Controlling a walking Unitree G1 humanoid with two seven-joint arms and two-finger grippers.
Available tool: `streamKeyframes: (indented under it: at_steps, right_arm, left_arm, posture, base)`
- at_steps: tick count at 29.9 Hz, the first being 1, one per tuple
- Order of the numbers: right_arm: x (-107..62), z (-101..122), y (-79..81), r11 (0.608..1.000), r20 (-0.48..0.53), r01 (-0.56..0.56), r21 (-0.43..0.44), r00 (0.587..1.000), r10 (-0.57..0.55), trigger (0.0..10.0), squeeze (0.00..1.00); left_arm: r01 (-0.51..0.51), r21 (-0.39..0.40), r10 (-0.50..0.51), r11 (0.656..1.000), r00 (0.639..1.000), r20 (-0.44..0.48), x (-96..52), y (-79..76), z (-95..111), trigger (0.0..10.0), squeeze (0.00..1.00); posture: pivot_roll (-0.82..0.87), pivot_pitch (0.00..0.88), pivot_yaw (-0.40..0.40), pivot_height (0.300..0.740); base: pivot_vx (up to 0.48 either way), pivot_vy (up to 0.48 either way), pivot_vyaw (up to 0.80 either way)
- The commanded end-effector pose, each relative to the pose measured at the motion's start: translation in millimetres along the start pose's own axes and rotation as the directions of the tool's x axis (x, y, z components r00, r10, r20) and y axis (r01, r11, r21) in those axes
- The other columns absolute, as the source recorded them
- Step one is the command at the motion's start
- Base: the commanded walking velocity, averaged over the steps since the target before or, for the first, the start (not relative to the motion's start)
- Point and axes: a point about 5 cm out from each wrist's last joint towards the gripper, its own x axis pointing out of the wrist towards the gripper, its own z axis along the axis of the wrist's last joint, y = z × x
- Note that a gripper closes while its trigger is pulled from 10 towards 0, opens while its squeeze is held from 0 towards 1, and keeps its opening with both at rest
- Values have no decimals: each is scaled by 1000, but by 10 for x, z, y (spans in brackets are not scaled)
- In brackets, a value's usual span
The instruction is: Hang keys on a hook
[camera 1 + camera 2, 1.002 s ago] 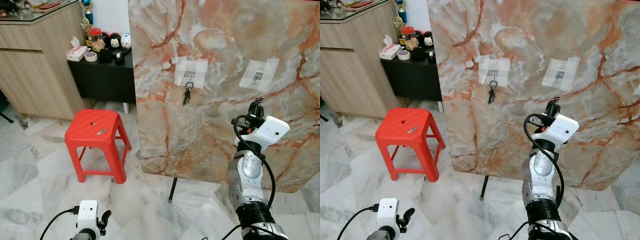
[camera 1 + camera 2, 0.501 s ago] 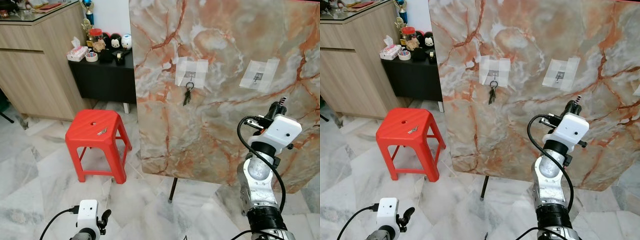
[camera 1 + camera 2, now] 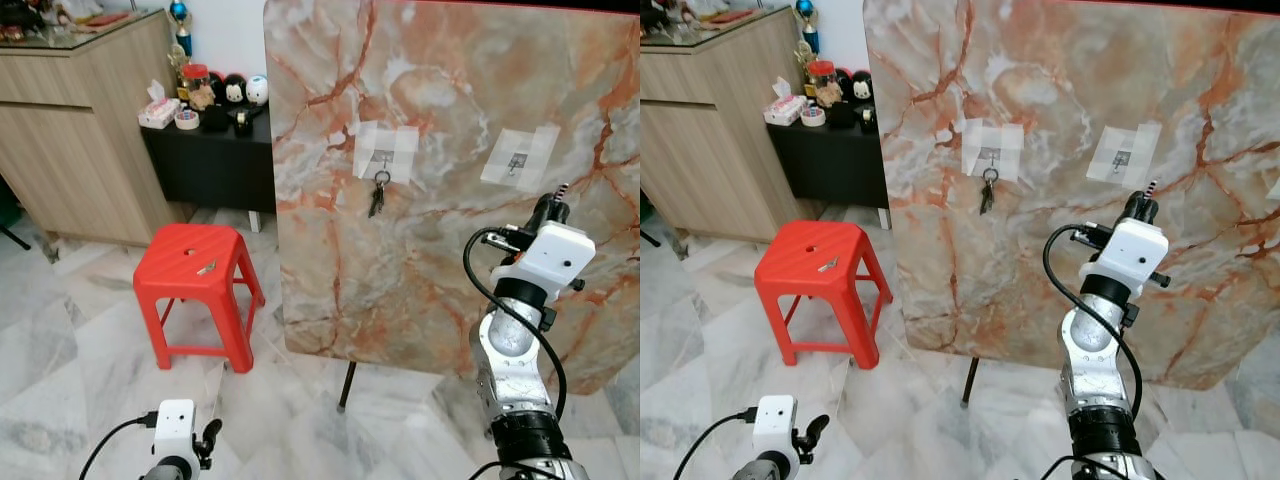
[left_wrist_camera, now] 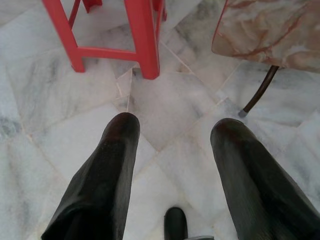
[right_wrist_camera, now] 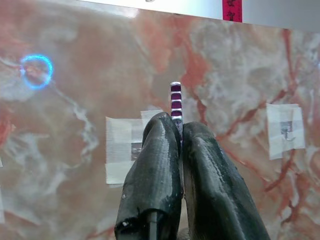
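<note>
My right gripper (image 3: 552,205) is raised in front of the marble board (image 3: 440,90), shut on a key with a purple-and-white striped end (image 5: 175,97) that sticks out past the fingertips. It is just below and to the right of a bare hook on a taped white patch (image 3: 518,158). In the right wrist view that patch (image 5: 125,148) lies just behind the fingers (image 5: 155,165). A second taped hook (image 3: 381,156) further left carries a bunch of dark keys (image 3: 376,197). My left gripper (image 4: 172,127) hangs low and open over the floor.
A red plastic stool (image 3: 195,268) with a small key (image 3: 206,267) on its seat stands left of the board. Behind it are a black side table (image 3: 210,150) with small items and a wooden cabinet (image 3: 70,130). The board rests on a thin dark leg (image 3: 347,385) over marble tiles.
My right gripper with the striped key has moved to the right and then slightly up, ending close under the bare hook. The head camera has shifted a little. The left arm has stayed idle.
</note>
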Motion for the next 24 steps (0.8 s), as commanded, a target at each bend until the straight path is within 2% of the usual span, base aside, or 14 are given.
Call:
streamKeyframes:
  at_steps: [1, 24]
  right_arm:
    - [24, 70, 4, 1000, 31, -1, 1, 1000, 1, 10000, 0]
    - [20, 75, 4, 1000, 30, 2, -2, 1000, -2, 10000, 0]
  left_arm:
    - [-5, -19, 5, 1000, 1000, 7, 2, 1, 7, 10000, 0]
    - [-5, -20, 5, 1000, 1000, 7, 1, 2, 6, 10000, 0]
  posture:
    - [56, 0, -63, 740]
    - [56, 0, -63, 740]
  base:
    - [259, 0, 0]
    - [259, 0, 0]
